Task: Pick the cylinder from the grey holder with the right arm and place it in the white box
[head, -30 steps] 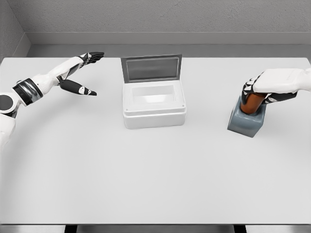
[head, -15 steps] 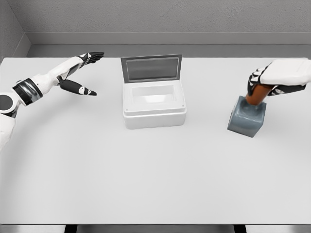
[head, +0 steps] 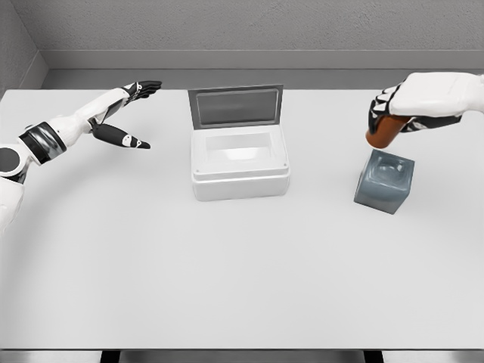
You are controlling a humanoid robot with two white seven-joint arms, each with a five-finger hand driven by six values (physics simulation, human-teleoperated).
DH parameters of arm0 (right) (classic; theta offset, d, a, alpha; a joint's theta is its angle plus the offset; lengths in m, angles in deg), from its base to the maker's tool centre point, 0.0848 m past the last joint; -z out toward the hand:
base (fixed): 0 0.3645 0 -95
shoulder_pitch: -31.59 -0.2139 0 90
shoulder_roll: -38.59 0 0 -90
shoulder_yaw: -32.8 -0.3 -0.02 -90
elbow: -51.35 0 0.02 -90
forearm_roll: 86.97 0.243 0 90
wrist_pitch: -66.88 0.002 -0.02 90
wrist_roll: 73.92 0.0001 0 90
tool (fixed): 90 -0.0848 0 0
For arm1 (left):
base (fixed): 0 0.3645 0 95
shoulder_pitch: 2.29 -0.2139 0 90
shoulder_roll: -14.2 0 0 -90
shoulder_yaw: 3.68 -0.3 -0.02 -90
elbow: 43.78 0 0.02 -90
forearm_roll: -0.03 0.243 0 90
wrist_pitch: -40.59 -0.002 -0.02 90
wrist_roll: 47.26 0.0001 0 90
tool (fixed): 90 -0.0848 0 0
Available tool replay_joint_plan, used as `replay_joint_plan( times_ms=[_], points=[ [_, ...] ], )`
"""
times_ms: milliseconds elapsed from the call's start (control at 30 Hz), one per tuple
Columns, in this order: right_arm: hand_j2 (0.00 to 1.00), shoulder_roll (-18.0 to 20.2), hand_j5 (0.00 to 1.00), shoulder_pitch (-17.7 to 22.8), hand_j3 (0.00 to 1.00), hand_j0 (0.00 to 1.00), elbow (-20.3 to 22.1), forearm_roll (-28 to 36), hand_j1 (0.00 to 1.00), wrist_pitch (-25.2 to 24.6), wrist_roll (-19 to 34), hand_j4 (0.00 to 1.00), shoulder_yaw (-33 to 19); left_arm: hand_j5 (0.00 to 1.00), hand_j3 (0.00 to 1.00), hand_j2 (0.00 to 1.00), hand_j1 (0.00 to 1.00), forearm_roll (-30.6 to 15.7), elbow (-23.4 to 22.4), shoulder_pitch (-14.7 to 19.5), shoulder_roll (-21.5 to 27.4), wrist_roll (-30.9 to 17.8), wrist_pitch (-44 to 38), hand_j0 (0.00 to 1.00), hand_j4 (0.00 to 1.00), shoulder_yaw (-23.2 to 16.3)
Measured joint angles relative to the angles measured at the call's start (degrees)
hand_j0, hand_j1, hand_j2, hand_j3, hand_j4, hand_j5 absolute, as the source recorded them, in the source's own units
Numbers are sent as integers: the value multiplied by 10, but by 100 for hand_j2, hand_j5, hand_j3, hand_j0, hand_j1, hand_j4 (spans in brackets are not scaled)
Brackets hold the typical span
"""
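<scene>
On the right, the grey holder (head: 385, 180) now sits empty — the cylinder (head: 382, 133) has come up out of it. The right hand (head: 412, 106) grips it tight, just above the holder. So the pick is done. Next it must go left to the white box (head: 239, 163), lid up. Far left, the left hand (head: 125, 113) stays spread, holding nothing.

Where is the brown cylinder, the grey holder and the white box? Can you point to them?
cylinder (head: 382, 133), head view, on its brown lower end, below the right hand.
grey holder (head: 383, 189), head view, on its front wall.
white box (head: 240, 183), head view, on its front wall.
</scene>
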Motion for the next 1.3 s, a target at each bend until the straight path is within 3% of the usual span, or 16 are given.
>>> replay_joint_plan(
  times_ms=[733, 1300],
  points=[
    [40, -116, 40, -52, 40, 40, -8, -4, 40, 0, 19, 40, 10, 100, 100, 100, 100, 0, 2, -2, 0, 0, 0, 100, 100, 0],
    [40, -191, 40, -67, 40, 40, -50, -29, 40, 0, 30, 40, 45, 100, 100, 100, 100, 0, 3, -4, 0, 0, 0, 100, 100, 0]
  ],
)
